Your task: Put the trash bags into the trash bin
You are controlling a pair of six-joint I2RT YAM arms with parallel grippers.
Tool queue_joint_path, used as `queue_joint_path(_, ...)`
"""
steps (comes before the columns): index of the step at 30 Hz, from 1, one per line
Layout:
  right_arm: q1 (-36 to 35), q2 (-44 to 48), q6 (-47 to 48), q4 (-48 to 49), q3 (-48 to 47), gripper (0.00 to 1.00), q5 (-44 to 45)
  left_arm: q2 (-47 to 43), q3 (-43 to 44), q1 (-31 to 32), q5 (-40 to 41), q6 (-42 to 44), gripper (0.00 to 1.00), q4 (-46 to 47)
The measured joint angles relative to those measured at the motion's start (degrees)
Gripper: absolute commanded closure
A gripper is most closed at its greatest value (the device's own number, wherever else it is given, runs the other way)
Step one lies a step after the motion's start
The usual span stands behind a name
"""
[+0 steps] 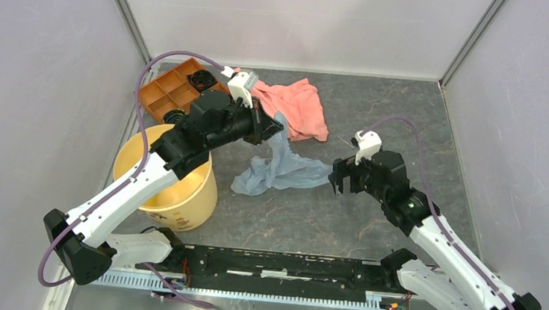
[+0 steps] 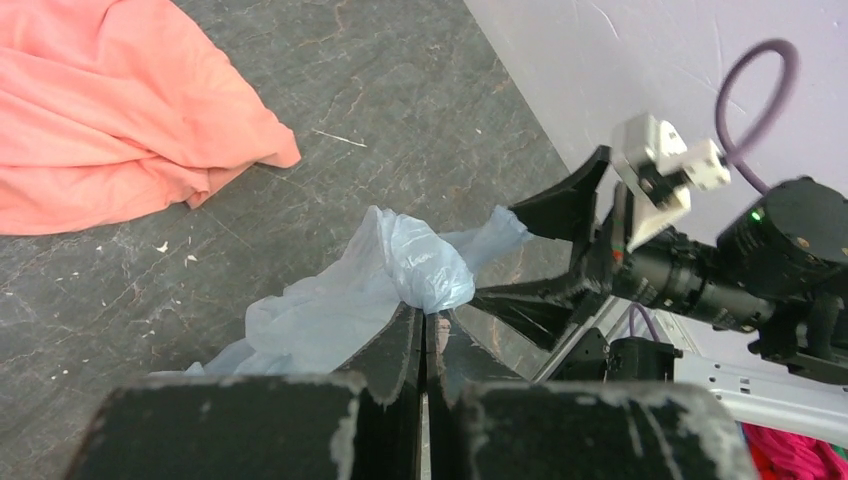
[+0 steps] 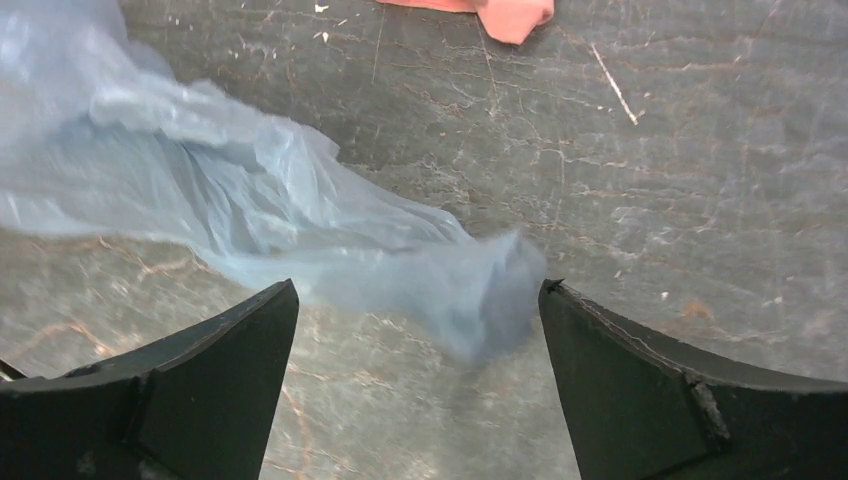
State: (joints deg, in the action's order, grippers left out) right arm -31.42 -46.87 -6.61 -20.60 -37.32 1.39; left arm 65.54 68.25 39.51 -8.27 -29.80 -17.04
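The left gripper (image 2: 422,318) pinches a bunched fold of the trash bag (image 1: 279,167), fingers pressed together, likely to lift it; the film trails across frame centre. The right gripper (image 3: 418,300) gapes wide by the bag's tail, holding nothing. The trash bin (image 1: 191,202) stands lower left.

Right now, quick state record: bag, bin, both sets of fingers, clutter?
bag: pale blue film, one end raised, the other also off the table
left fingers: shut on bag
right fingers: open, bag's other end between them, not pinched
bin: upright, near left, bag not in it
clutter: pink cloth and orange tray, far side
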Motion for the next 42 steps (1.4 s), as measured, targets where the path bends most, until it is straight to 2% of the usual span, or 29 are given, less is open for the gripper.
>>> queue_joint_path(5, 3.9, -6.8, -10.6, 2.2, -2.0, 0.02, -3.1, 0.1, 0.6, 0.0, -0.5, 0.1, 0.98, -1.2)
queue_joint_path(9, 7.5, -7.2, -19.9, 6.8, 0.9, 0.02, -7.8, 0.1, 0.7, 0.0, -1.0, 0.1, 0.98, -1.9)
queue_joint_path(11, 8.0, -7.1, -23.2, 8.8, 2.9, 0.06, -8.5, 0.1, 0.7, 0.0, -1.2, 0.1, 0.98, -2.0)
queue_joint_path(15, 8.6, -6.7, -25.5, 11.2, 5.6, 0.24, -9.5, 0.1, 0.7, 0.0, -1.4, 0.1, 0.98, -2.2)
queue_joint_path(16, 8.7, -6.6, -25.3, 11.3, 5.9, 0.32, -9.6, 0.1, 0.7, 0.0, -1.4, 0.1, 0.98, -2.3)
queue_joint_path(17, 8.7, -6.5, -24.9, 11.4, 6.0, 0.53, -9.8, 0.0, 0.7, 0.0, -1.4, 0.1, 0.98, -2.3)
queue_joint_path(18, 8.8, -6.3, -24.1, 11.5, 6.1, 0.67, -10.0, 0.0, 0.7, 0.0, -1.3, 0.1, 0.98, -2.5)
queue_joint_path(19, 8.8, -5.9, -23.0, 11.8, 6.3, 0.75, -10.3, -0.1, 0.7, 0.0, -1.3, 0.1, 0.98, -2.8)
queue_joint_path(24, 8.8, -2.8, -17.6, 12.6, 7.0, 0.96, -12.3, -0.2, 0.7, 0.0, -0.3, 0.9, 0.86, -5.4)
queue_joint_path(26, 8.8, -2.2, -15.6, 12.9, 6.9, 0.99, -13.9, -0.2, 0.8, 0.0, 0.8, 2.1, 0.8, -7.5)
queue_joint_path(33, 8.9, -2.5, -8.1, 10.1, 3.1, 1.0, -21.2, 0.1, 2.2, 0.0, 4.4, 5.1, 0.5, -14.8)
queue_joint_path(36, 8.9, -2.3, -5.6, 9.2, 0.4, 1.0, -23.1, 0.8, 3.1, 0.0, 6.8, 5.3, 0.41, -17.0)
queue_joint_path(39, 8.9, -2.1, -3.7, 8.6, -1.5, 1.0, -24.6, 1.7, 3.5, 0.0, 7.8, 5.3, 0.38, -18.5)
queue_joint_path(41, 8.9, -2.1, -2.6, 8.0, -2.2, 1.0, -25.1, 2.4, 4.0, 0.0, 7.9, 5.3, 0.43, -19.6)
queue_joint_path(42, 8.9, -2.1, -2.1, 7.5, -2.3, 0.99, -25.1, 2.7, 4.3, 0.0, 7.8, 5.3, 0.5, -20.1)
